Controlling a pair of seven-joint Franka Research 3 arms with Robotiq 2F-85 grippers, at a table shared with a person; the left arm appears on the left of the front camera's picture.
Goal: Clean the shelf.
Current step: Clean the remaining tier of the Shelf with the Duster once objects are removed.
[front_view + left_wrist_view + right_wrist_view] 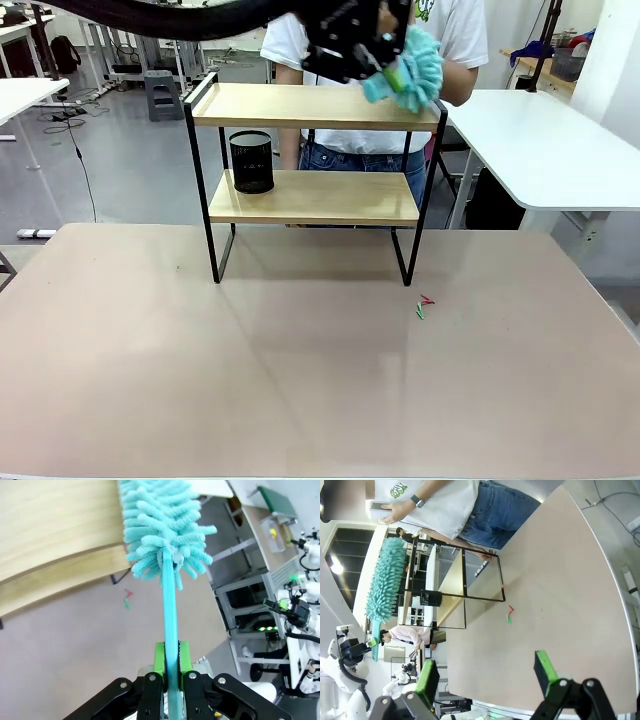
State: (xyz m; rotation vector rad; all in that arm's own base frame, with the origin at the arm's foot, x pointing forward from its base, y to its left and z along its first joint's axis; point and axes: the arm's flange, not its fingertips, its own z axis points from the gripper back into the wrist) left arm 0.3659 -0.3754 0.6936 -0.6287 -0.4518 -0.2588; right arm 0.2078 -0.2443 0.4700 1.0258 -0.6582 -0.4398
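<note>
The shelf stands at the far middle of the table, two light boards in a black frame. My left gripper reaches across above its top board, shut on the teal handle of a fluffy teal duster. The duster head lies at the top board's right end. In the left wrist view the green pads clamp the handle and the duster head lies over the shelf board. My right gripper hovers open over the table, well apart from the shelf and the duster.
A black mesh cup stands on the lower board's left side. Small red and green scraps lie on the beige table right of the shelf. A person stands just behind the shelf. A white table is at the far right.
</note>
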